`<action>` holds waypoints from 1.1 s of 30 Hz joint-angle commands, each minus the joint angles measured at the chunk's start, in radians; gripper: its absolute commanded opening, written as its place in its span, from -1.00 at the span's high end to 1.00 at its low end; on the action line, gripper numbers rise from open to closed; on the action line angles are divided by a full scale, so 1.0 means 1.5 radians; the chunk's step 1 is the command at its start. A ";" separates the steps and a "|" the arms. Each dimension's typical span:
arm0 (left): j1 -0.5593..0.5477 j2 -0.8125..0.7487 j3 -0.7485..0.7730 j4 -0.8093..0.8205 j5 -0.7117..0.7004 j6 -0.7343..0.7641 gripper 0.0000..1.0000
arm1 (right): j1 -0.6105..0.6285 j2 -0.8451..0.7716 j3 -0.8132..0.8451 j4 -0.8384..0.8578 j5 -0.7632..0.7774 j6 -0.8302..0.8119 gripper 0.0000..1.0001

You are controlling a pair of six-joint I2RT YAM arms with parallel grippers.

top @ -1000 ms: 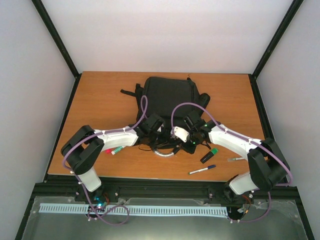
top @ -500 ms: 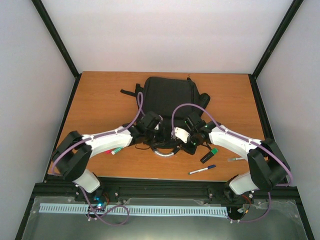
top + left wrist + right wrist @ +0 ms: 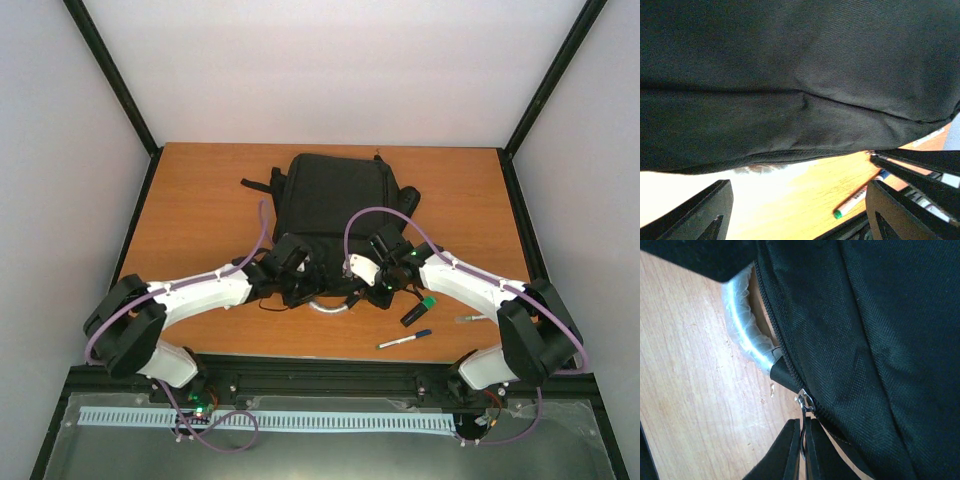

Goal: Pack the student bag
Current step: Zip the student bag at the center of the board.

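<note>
The soft black bag point(image 3: 335, 190) is lying near-to-far, with its shiny curved handle point(image 3: 330, 307) nearest. The left gripper point(image 3: 799, 186) is gaping open; the right gripper point(image 3: 803, 424) is pinching the zip tab point(image 3: 803, 401).

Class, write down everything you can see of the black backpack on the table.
The backpack is black woven fabric, roughly rectangular, lying flat mid-table with straps spilling at its sides. A silvery curved handle sits at its near end, on the wooden table. The right claw is shut on the metal zip pull; the open left claw hovers at its near edge.
</note>
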 commanded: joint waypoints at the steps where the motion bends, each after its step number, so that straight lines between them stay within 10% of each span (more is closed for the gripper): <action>1: -0.007 0.017 0.009 0.063 0.037 -0.046 -0.50 | -0.002 -0.015 -0.006 0.014 -0.016 0.004 0.94; 11: -0.007 0.122 0.036 0.139 0.029 -0.072 -0.44 | -0.002 -0.020 -0.006 0.009 -0.024 0.001 0.94; 24: -0.006 0.076 0.025 0.119 -0.037 -0.019 0.71 | -0.069 -0.055 -0.041 -0.037 0.032 -0.046 0.94; 33: -0.007 0.065 0.000 0.127 -0.033 -0.015 0.85 | -0.170 -0.046 -0.033 -0.030 0.049 -0.082 0.94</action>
